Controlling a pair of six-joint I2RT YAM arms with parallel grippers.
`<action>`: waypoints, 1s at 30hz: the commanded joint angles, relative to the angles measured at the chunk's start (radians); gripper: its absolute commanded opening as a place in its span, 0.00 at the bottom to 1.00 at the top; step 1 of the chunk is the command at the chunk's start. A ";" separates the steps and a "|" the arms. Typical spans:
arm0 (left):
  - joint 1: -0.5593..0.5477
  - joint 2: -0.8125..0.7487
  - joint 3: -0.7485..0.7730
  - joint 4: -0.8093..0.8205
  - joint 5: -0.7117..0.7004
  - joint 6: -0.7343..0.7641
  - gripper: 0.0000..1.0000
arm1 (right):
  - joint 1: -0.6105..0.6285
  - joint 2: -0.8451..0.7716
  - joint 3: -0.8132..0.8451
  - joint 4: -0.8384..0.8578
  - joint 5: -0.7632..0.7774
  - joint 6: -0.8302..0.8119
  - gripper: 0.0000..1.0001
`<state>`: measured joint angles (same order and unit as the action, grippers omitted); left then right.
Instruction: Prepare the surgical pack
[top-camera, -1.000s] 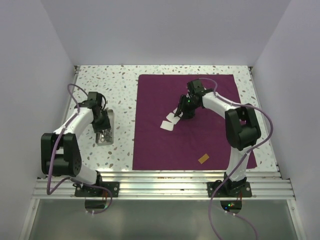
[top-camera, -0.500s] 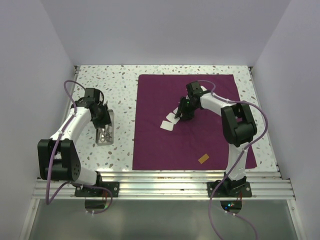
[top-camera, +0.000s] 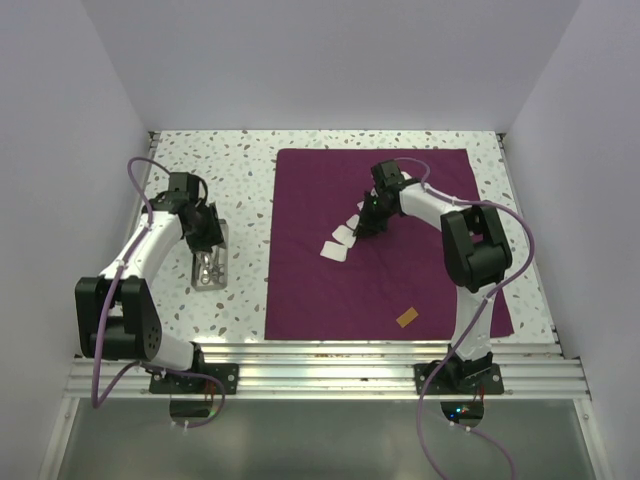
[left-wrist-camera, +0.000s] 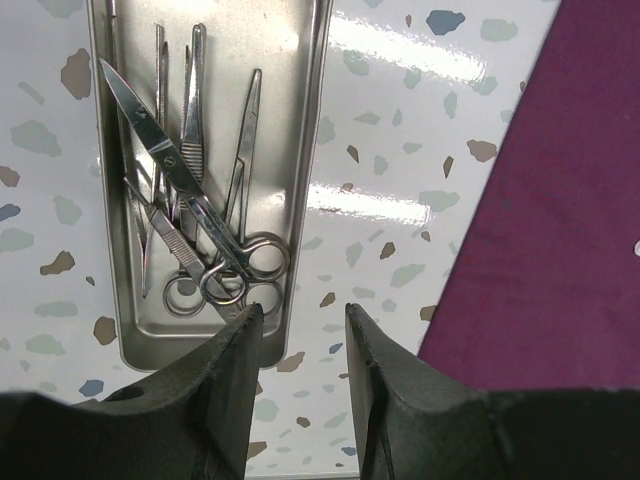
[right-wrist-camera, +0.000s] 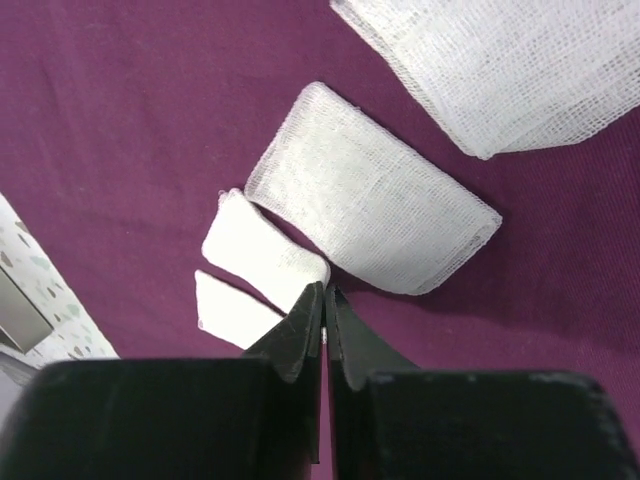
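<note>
1. Cloth: the purple cloth lies spread flat on the speckled table. This step reads as complete.
2. Tray: the steel tray sits on the bare table, left of the cloth and not on it.
3. Instruments: the scissors and forceps lie crossed inside the tray. Loading of instruments appears done.
4. Gauze: four pieces show in the right wrist view. All lie loose on the cloth, well apart from the tray. Three sit close together: a large gauze square, a small gauze square touching its edge, and a further piece just beside the small one. Another large piece lies apart from them.
5. Right gripper: jaws closed to a thin slit at the corner of the small gauze square. It appears to pinch that corner, but the grip cannot be confirmed.
6. Left gripper: jaws partly apart and holding nothing. It hangs above the tray.
7. Tab: an orange tab lies near the front edge of the cloth, untouched.
8. Assessment: the task is at an early-to-middle stage.
9. Remaining work, as judged: collect the gauze, bring the tray and its contents together with it on the cloth, then fold the cloth over them.
</note>
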<state>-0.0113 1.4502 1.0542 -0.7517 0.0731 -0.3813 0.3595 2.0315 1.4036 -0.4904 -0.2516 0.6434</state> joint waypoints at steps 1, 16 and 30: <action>0.010 0.012 0.036 0.006 0.021 0.015 0.42 | 0.004 -0.013 0.083 -0.022 -0.012 -0.028 0.00; 0.010 0.041 0.055 0.018 0.047 0.019 0.41 | -0.002 0.033 0.302 -0.166 -0.135 -0.168 0.00; 0.010 0.075 0.070 0.023 0.067 0.028 0.41 | -0.114 0.061 0.218 -0.057 -0.233 -0.107 0.00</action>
<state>-0.0113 1.5154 1.0767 -0.7479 0.1143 -0.3737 0.2642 2.0892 1.6375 -0.5922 -0.4316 0.5140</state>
